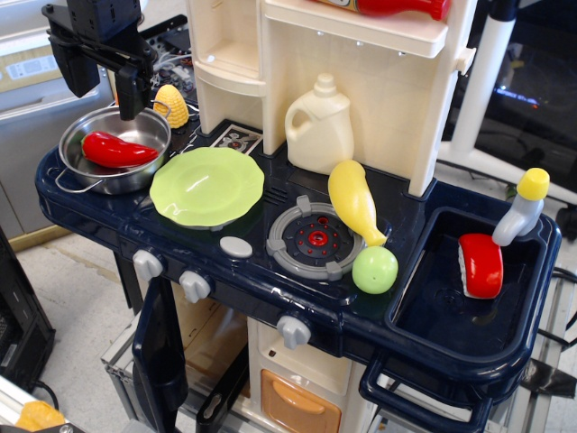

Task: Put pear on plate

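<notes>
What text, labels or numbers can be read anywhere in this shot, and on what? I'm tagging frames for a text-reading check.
No text here can be read.
Sticker on the toy kitchen counter behind the plate: printed pattern, too small and blurred to read.
Paper label on the grey surface at the far left: blurred, unreadable.
The pear, jug and steel pan carry no visible writing.

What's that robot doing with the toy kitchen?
It's meant to put the pear on the green plate, but nothing is picked up yet. The black claw hangs up at the back left, above the steel pan with the red pepper in it. The pear sits by the toy burner, right next to the yellow drumstick. The plate has nothing on it.
</notes>
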Robot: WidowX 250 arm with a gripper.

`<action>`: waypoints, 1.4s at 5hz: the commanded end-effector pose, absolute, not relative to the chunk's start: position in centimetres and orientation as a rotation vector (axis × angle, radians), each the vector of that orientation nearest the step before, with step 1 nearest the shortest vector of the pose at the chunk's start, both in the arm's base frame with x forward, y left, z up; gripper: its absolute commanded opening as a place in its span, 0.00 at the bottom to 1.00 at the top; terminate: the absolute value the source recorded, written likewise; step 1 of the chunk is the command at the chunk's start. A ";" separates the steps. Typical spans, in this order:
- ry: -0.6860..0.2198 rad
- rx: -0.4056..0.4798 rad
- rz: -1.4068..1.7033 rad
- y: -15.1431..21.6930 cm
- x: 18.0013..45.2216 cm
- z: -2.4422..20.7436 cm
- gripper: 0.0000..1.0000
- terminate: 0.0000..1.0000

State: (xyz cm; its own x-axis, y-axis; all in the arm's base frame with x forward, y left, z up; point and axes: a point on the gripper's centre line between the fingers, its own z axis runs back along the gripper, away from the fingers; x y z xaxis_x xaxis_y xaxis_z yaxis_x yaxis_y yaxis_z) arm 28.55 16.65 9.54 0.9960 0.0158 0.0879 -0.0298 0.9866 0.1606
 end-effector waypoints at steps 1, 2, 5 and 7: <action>-0.087 0.163 0.023 16.6 28.6 9.5 1.00 0.00; -0.127 0.136 -0.094 12.6 28.3 13.7 1.00 0.00; -0.298 0.158 -0.353 -0.7 26.2 13.4 1.00 0.00; -0.303 0.044 -0.338 -6.6 26.8 10.6 1.00 0.00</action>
State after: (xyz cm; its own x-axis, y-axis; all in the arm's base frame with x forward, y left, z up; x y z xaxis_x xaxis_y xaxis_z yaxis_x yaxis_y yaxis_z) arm 26.73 -6.94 9.04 0.9266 -0.2865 0.2437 0.2744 0.9580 0.0828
